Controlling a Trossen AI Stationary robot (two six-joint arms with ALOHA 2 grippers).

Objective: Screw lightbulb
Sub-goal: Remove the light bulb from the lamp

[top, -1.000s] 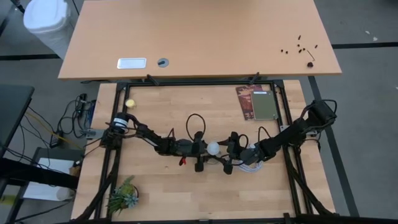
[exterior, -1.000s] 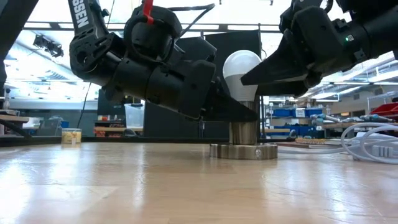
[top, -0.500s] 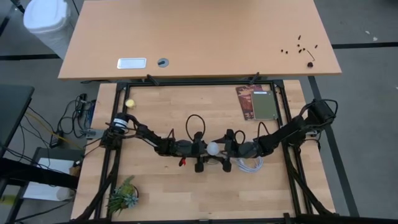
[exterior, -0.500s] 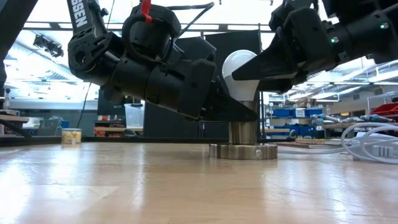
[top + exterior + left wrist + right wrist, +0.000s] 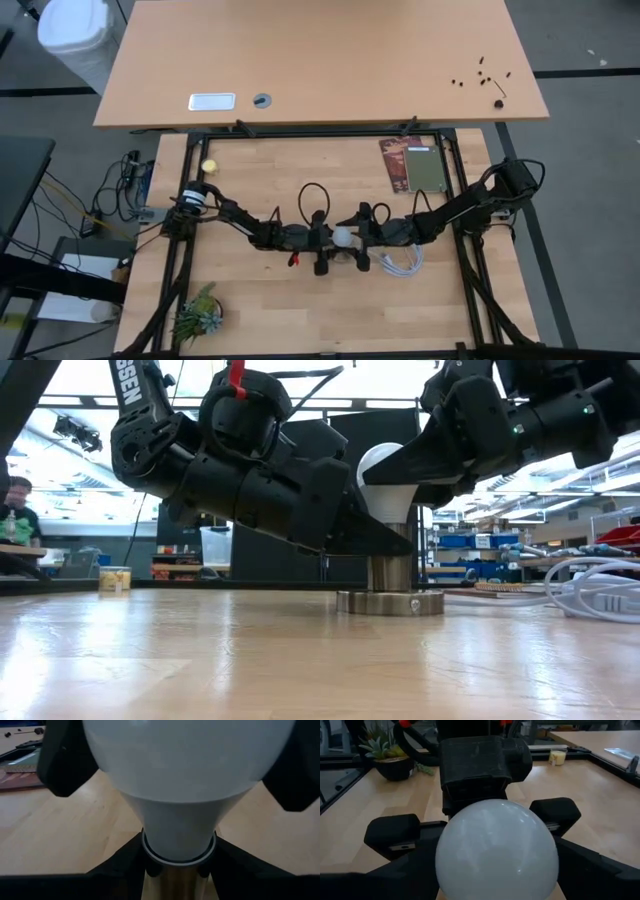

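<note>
The white lightbulb [image 5: 383,482] stands upright in a metal socket with a round disc base [image 5: 391,603] resting on the wooden table [image 5: 260,180]. My left gripper [image 5: 388,546] comes from the table's left and is shut on the socket's neck, just under the bulb. My right gripper [image 5: 402,468] comes from the right, open. Its two fingers [image 5: 67,762] stand on either side of the bulb's globe [image 5: 497,851]. From above, the bulb [image 5: 344,238] shows between the two grippers. My left gripper pinches the socket's brass-coloured neck [image 5: 172,882] between its two fingers, just under the bulb's collar. The fingers come nearly level from the table's left, slanting slightly down. The socket stands upright with its disc base on the table. My right gripper's fingers lie close beside the globe; I cannot tell whether they touch it.
A coiled white cord [image 5: 402,262] lies just right of the socket, under my right arm. A potted plant [image 5: 197,318] stands near left, a small yellow jar [image 5: 209,166] far left, a flat packet [image 5: 415,165] far right. A person [image 5: 14,510] is in the room behind.
My right gripper has swung toward the table's left and far edge, rolling a little, and come in around the bulb's globe from the right. Its finger gap looks unchanged. The bulb and the socket have stayed where they were.
</note>
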